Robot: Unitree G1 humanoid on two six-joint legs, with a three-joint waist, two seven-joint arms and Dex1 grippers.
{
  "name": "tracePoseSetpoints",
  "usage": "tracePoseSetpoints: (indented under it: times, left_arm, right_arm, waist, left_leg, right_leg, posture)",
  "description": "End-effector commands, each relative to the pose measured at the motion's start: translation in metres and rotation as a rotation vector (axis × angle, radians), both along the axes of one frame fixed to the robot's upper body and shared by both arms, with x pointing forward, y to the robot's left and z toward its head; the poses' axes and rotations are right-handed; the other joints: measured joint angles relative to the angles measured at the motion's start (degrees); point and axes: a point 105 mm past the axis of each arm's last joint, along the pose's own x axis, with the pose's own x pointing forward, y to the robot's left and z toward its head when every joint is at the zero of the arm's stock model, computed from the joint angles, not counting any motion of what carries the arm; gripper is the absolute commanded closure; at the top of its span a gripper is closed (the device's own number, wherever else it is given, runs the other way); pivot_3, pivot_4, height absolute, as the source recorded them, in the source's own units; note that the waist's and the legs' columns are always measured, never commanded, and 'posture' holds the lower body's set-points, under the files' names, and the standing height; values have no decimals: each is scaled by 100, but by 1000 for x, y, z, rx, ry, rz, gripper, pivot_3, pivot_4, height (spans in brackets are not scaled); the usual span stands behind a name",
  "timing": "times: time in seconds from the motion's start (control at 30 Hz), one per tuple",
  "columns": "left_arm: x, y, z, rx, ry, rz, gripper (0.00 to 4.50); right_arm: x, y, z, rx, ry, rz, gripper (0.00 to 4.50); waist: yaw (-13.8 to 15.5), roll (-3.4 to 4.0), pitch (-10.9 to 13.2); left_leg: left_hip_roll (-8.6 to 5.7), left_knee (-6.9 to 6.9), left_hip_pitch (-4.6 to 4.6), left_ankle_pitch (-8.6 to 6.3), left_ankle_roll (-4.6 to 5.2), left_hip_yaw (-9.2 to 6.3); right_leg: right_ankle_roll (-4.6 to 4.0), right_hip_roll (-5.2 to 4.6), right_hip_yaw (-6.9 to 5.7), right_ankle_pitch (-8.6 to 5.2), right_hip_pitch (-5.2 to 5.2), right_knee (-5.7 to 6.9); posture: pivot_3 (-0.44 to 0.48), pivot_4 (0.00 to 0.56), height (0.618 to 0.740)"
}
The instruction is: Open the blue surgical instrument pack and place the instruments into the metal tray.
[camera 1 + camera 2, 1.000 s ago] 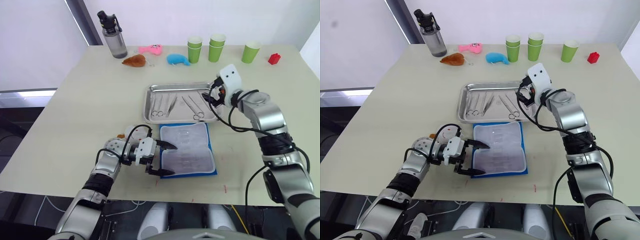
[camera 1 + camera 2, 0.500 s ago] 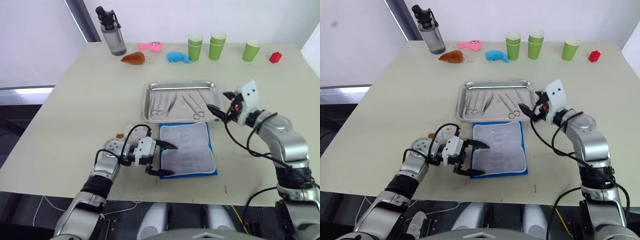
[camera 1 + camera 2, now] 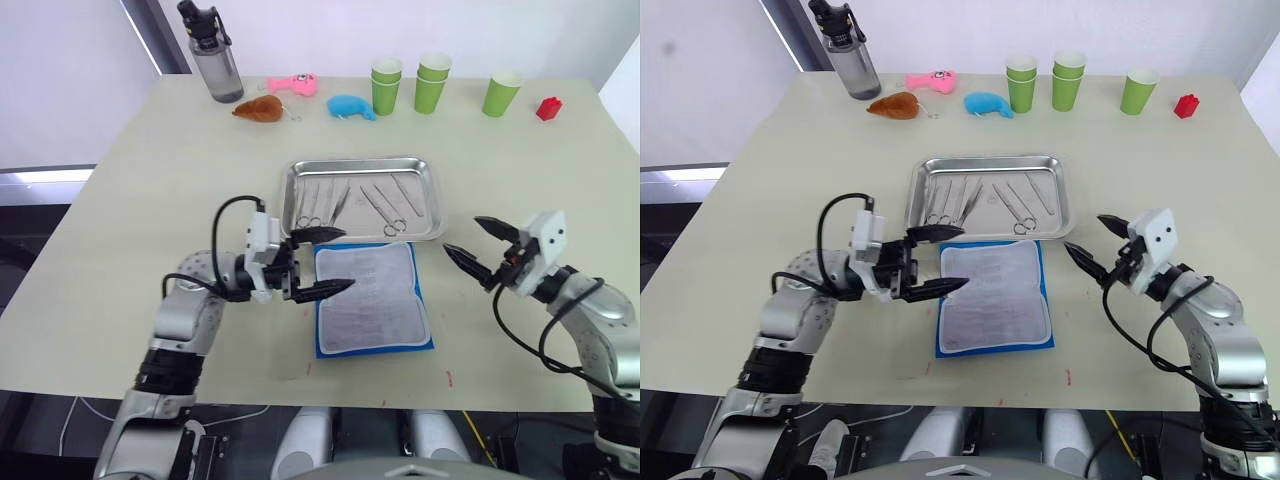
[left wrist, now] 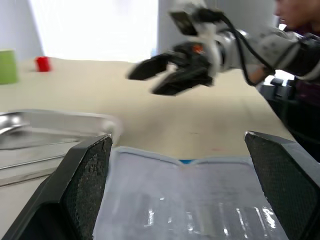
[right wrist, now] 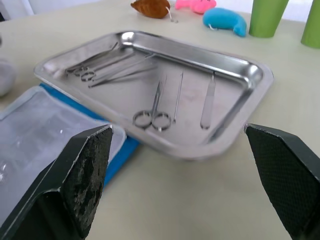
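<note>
- Left eye view: the blue surgical instrument pack (image 3: pixel 372 297) lies opened flat on the worktop (image 3: pixel 150 190), pale lining up, its long axis running from the robot's near edge toward the far edge; its far short end sits just beside the near rim of the metal tray (image 3: pixel 363 164).
- The metal tray lies crosswise to the pack, long axis running left to right, in the middle of the worktop.
- The instruments (image 3: pixel 360 201) lie inside the tray, mostly lengthwise front to back and slightly fanned; two ring-handled ones have their rings toward the near rim.
- The left gripper (image 3: pixel 326 261) has its two black fingers spread wide, tips pointing toward the robot's right. It sits at the pack's far left corner, one finger over the tray's near rim and the other over the pack's left edge. It holds nothing; whether it touches the pack I cannot tell.
- The right gripper (image 3: pixel 473 245) is also spread wide and empty, held off to the right of the pack and near the tray's right near corner, apart from both, its tips pointing left.
- Right wrist view: scissors (image 5: pixel 154 107) and slim tools rest on the tray floor.
</note>
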Motion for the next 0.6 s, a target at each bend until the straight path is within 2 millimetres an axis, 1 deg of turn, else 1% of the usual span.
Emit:
tracePoseSetpoints:
  times: [0.03, 0.13, 0.23, 0.27, 0.37, 0.43, 0.47, 0.53, 0.57, 0.6]
  left_arm:
    - [-2, 24, 3, -7, 14, 115, 0]
    - [-4, 52, -7, 3, 70, 245, 0]
    - [-12, 75, -19, 39, 109, 332, 0]
    - [-17, 87, -25, 52, 126, 378, 0]
    - [-27, 110, -34, 70, 161, 476, 0]
    - [-39, 131, -40, 68, 197, 570, 0]
    - [-43, 139, -43, 72, 213, 608, 0]
    - [-50, 149, -50, 90, 242, 659, 0]
    - [-52, 156, -56, 115, 256, 705, 0]
    - [-55, 160, -60, 131, 266, 738, 0]
  right_arm:
    - [-11, -18, 19, 50, -84, 5, 88]
    - [-24, -31, 10, 25, -64, 7, 88]
    - [-34, -42, -1, 5, -39, -10, 88]
    - [-40, -48, -8, -8, -21, -19, 88]
    - [-56, -61, -23, -31, 17, -38, 88]
    - [-71, -73, -30, -42, 53, -43, 88]
    - [-77, -77, -32, -46, 62, -46, 88]
    - [-84, -83, -32, -46, 72, -53, 88]
    - [-87, -86, -32, -43, 77, -61, 88]
    - [-90, -89, -32, -41, 82, -70, 88]
  waist:
    - [3, -3, 2]
    - [20, -6, 4]
    - [25, -7, 5]
    - [26, -7, 4]
    - [33, -7, 5]
    - [38, -6, 5]
    - [39, -6, 5]
    - [35, -7, 5]
    - [36, -9, 8]
    - [35, -8, 9]
  left_leg:
    - [1, 0, 2, 0, 0, 0]
    - [2, -2, 2, 0, -1, -2]
    - [3, -2, 2, 0, -1, -2]
    - [3, -2, 2, 0, -1, -1]
    - [4, -2, 4, 0, 0, -3]
    - [4, -2, 4, -1, 0, -3]
    - [4, -2, 5, -1, 0, -3]
    - [4, -1, 7, -3, 3, -3]
    - [6, -14, 39, -12, 16, -3]
    - [7, -16, 43, -12, 16, -2]
  right_leg:
    - [0, 0, 0, 0, 1, 1]
    - [-1, -1, 0, 0, 1, 0]
    - [-1, -3, 3, 0, 1, -2]
    - [-1, -4, 5, 0, 1, -2]
    - [-1, -15, 16, 0, 4, -1]
    - [-3, -31, 17, 1, 4, 1]
    - [-4, -36, 15, 2, 5, 3]
    - [-11, -37, 13, 8, 5, 4]
    - [-13, -39, 13, 7, 36, -5]
    - [-13, -40, 15, 7, 39, -6]
  posture:
    - [0, 150, 734]
    - [0, 150, 734]
    - [0, 150, 734]
    - [0, 150, 734]
    - [0, 150, 734]
    - [0, 150, 734]
    - [0, 150, 734]
    - [0, 150, 734]
    - [0, 150, 734]
    - [0, 150, 734]
